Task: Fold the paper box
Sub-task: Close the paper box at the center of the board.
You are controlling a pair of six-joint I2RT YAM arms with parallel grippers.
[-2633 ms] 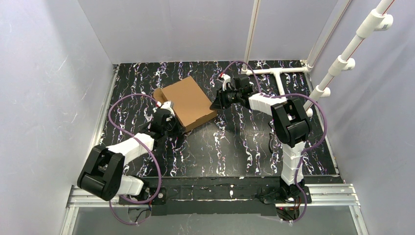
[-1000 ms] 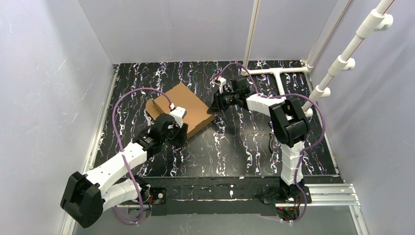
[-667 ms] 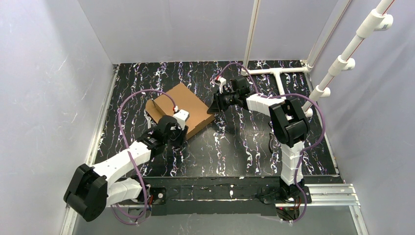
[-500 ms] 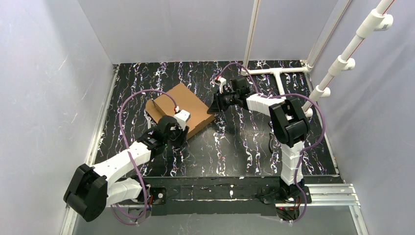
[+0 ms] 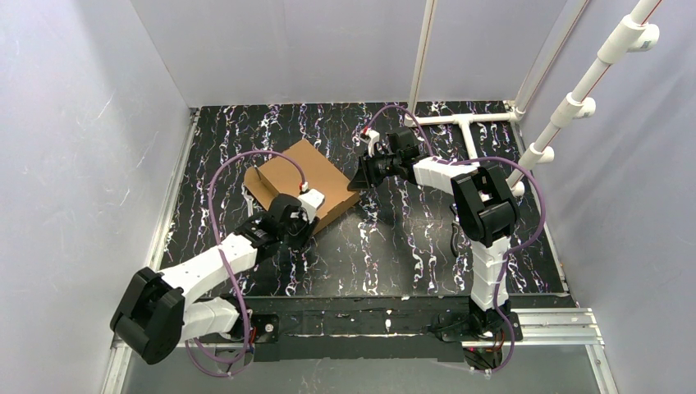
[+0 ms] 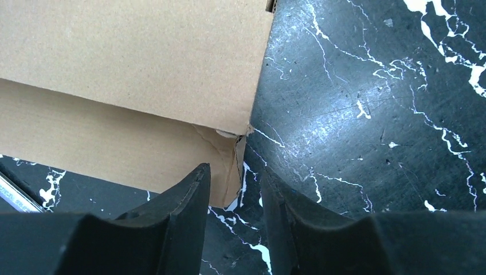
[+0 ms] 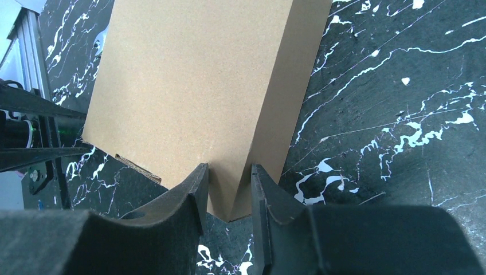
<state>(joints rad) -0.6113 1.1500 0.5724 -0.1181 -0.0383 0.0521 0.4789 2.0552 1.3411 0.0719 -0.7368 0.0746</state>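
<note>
Looking mostly folded: paper box (image 5: 316,176) sits on the counter (image 5: 410,238) toward its far-left corner | lid (image 6: 143,57) down, left-end flap (image 5: 263,179) seems untucked | right gripper (image 7: 229,172) jaws pinching its right corner | left gripper (image 6: 235,177) jaws straddle the near corner, can't tell if gripping

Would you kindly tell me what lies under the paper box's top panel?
Beneath the top panel of the paper box, a second cardboard panel with a creased corner shows, meeting the black marbled table. The interior is covered.
</note>
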